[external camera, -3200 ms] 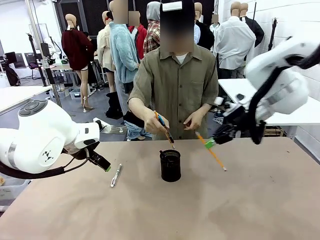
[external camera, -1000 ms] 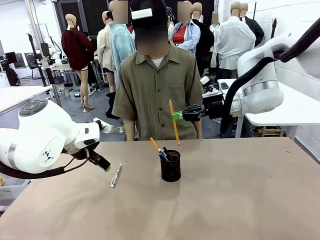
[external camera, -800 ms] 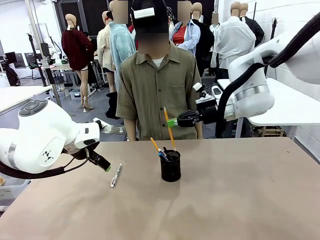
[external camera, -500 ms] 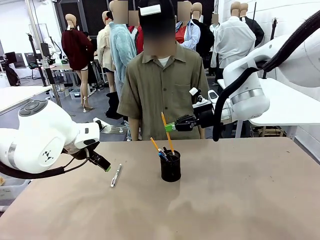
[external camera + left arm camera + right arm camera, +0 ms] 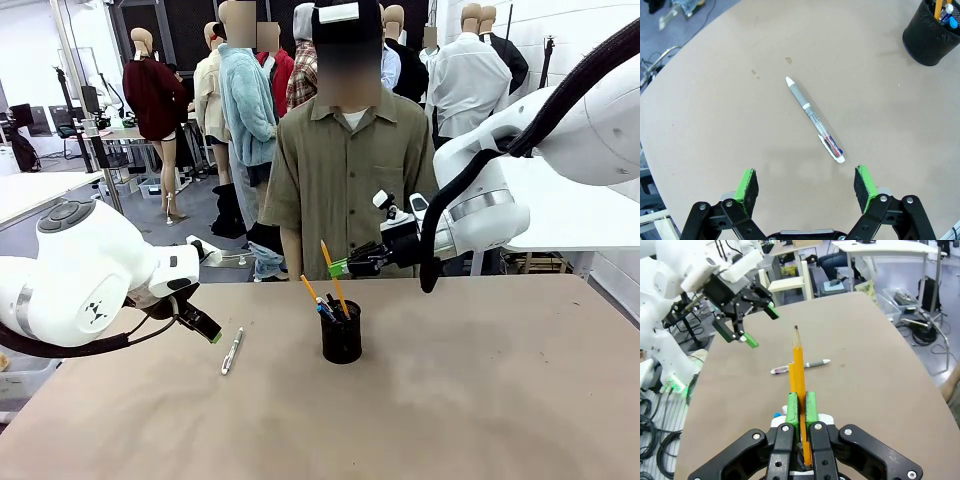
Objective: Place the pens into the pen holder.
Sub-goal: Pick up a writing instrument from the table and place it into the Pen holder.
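Observation:
The black mesh pen holder (image 5: 341, 338) stands mid-table with a yellow pencil (image 5: 309, 290) and a blue pen (image 5: 323, 308) leaning in it. My right gripper (image 5: 341, 267) hovers just above it, shut on another yellow pencil (image 5: 333, 277) that tilts down with its lower end at the holder's mouth. In the right wrist view the pads (image 5: 793, 409) clamp that pencil (image 5: 798, 357). A silver-white click pen (image 5: 232, 350) lies flat on the table to the left. My left gripper (image 5: 208, 329) hangs open above it, and the pen (image 5: 815, 119) lies just beyond its fingertips (image 5: 748, 183).
A person in an olive shirt (image 5: 350, 180) stands at the far edge behind the holder, hands off the table. The brown tabletop (image 5: 480, 400) is bare to the right and front. The holder (image 5: 931, 34) sits at the top right of the left wrist view.
My right gripper has come down and to the left with the pencil, bringing its lower end to the holder's mouth. The person has shifted right. The left arm has stayed still.

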You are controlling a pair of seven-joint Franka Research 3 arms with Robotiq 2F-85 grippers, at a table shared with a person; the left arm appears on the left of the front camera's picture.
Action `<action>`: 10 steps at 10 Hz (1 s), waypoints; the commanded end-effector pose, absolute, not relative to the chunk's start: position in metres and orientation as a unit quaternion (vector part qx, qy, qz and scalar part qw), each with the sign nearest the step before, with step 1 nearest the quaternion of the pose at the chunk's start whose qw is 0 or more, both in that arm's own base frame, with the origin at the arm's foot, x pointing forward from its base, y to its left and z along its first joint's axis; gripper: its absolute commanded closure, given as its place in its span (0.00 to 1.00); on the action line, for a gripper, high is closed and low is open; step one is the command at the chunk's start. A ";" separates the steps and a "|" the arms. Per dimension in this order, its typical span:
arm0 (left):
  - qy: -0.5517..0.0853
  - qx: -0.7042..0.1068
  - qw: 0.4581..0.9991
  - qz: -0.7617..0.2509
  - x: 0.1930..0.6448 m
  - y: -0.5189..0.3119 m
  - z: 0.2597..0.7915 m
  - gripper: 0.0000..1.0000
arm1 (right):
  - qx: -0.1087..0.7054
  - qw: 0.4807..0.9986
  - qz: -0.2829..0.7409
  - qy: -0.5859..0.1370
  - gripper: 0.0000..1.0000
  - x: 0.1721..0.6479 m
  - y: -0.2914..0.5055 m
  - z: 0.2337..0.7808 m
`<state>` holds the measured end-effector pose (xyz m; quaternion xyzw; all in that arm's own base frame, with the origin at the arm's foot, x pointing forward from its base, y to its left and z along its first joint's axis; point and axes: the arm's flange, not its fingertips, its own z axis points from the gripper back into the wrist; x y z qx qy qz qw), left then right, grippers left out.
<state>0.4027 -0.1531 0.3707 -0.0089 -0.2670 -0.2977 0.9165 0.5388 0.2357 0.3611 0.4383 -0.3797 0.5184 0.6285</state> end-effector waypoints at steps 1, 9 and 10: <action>-0.268 -0.010 0.917 -0.295 0.403 -0.151 0.371 0.00 | 0.434 0.634 0.516 -0.379 1.00 0.550 0.249 0.357; -0.268 -0.010 0.917 -0.295 0.403 -0.151 0.371 0.00 | 0.423 0.631 0.514 -0.399 0.36 0.518 0.219 0.349; -0.268 -0.010 0.917 -0.295 0.403 -0.151 0.371 0.00 | 0.409 0.635 0.503 -0.420 0.36 0.510 0.201 0.357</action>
